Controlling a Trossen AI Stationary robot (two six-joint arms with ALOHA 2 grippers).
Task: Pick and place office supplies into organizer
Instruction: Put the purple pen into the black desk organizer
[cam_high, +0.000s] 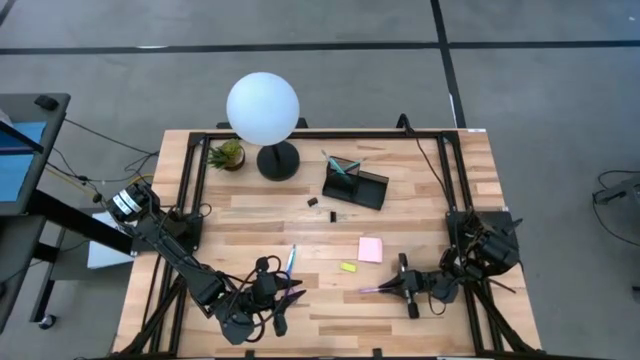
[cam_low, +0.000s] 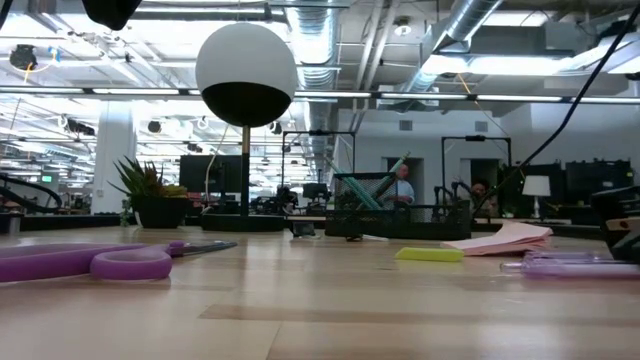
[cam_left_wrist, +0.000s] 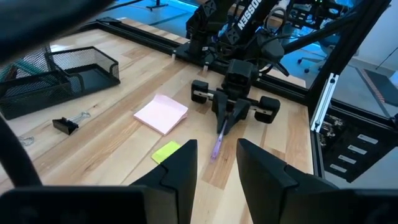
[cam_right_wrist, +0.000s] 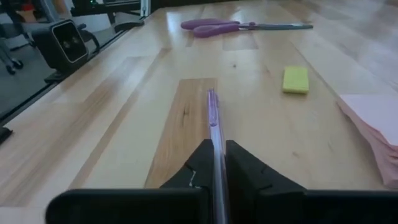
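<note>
Closest to the front edge of the worktop, the left gripper is raised over the wood with its 2 fingers parted and nothing between them. Purple-handled scissors lie flat just beside it, and in the high view the arm covers most of them. The scissors' blades show just behind this gripper.

On the right side, about as near to the front edge, the right gripper sits low on the worktop. Its fingers are closed on the pink-purple pen, which lies flat on the wood and points toward the left arm. The left wrist view shows the same grip from the front: the pen comes out between the dark fingertips and rests on the boards.

A little farther back, a small yellow piece lies between the 2 grippers, and the square pink sticky pad lies just behind it, apart from it.

Farther still, 2 small black clips lie near the middle of the worktop. Behind them stands the black organizer, and teal pens lean in its taller compartment.

At the far edge, a white globe lamp stands on a black base, and a small potted plant stands to its left.
</note>
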